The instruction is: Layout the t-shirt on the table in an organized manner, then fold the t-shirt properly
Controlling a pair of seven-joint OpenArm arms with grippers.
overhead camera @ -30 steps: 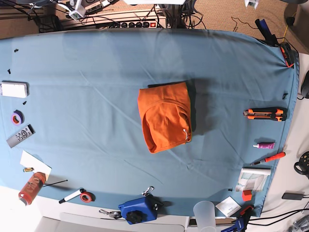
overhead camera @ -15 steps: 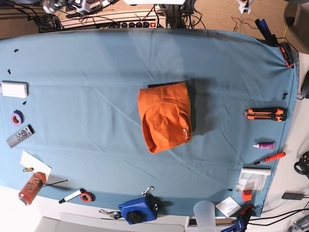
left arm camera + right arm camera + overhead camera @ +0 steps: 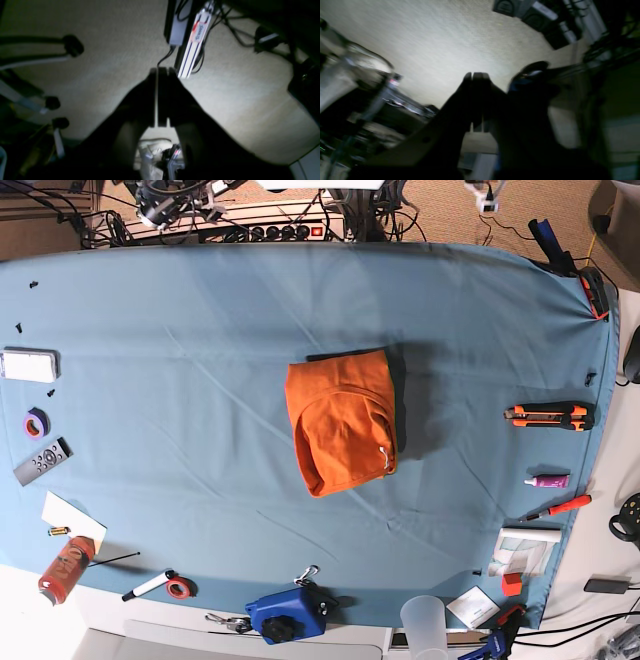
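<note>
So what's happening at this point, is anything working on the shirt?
Nothing is touching the t-shirt right now. It lies folded into a compact orange bundle near the middle of the table, with small tools scattered along the edges. Both arms are pulled back off the table: the left tool and the right tool are each shut and empty, and their cameras show only the floor and cables. The fold looks done, though the bundle is a bit rounded.
</note>
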